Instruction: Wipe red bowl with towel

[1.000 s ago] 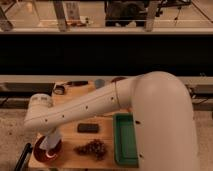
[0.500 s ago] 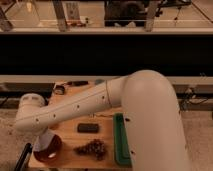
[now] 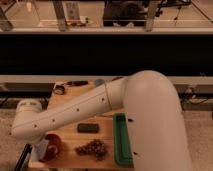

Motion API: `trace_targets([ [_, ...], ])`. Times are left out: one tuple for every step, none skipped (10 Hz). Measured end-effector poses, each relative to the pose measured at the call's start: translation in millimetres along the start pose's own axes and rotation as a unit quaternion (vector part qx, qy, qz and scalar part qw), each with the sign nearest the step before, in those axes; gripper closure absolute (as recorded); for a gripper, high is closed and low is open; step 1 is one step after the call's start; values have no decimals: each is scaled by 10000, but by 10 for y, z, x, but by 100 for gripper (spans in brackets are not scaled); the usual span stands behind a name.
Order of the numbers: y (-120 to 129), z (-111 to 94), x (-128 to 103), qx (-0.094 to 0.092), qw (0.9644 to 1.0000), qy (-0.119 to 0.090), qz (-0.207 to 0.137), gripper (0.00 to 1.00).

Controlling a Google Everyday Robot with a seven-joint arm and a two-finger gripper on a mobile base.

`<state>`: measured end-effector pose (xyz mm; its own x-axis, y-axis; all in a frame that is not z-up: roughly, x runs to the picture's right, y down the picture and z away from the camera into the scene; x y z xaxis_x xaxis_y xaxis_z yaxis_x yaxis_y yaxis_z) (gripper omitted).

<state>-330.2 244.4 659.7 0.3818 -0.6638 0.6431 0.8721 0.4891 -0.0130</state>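
Two things matter for handling: the small, round red bowl (image 3: 54,145) and the pale cloth towel (image 3: 42,150). Both sit at the near left corner of the light wooden table (image 3: 70,137). The towel shows as a light patch touching the bowl's left side.

The thick white arm (image 3: 75,112) reaches from the right across the table and down to that corner. Its end effector (image 3: 37,143) is tucked beneath the wrist, right at the bowl's left rim. Whether it is wide or narrow cannot be told from this view, though it seems to be holding the towel, as the cloth lies just where it would be gripping.

The bowl looks light and rigid, probably plastic with a smooth surface. I judge that it would slide or tip under a sideways push, since nothing braces it and the table edge is close. The towel is limp and will fold and bunch, so it is best taken by a gathered wad rather than a corner. Pressing downward into the bowl's hollow should pin the bowl while the cloth rubs.

A dark flat block (image 3: 87,128) lies to the right of the bowl. A cluster of dark reddish round pieces (image 3: 92,148) and a long green tray (image 3: 121,142) lie further right. All are apart from the bowl.
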Motion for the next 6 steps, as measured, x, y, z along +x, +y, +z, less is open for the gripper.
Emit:
trace_targets([
  [70, 4, -99, -22, 9999, -74, 74, 98],
  [157, -2, -164, -46, 9998, -123, 171, 98],
  [259, -18, -143, -76, 9995, -92, 289, 98],
  [364, -45, -105, -102, 9991, -35, 411, 98],
  [450, -79, -69, -126, 9986, 34, 507, 98],
  [566, -127, 5, -181, 9976, 155, 643, 98],
])
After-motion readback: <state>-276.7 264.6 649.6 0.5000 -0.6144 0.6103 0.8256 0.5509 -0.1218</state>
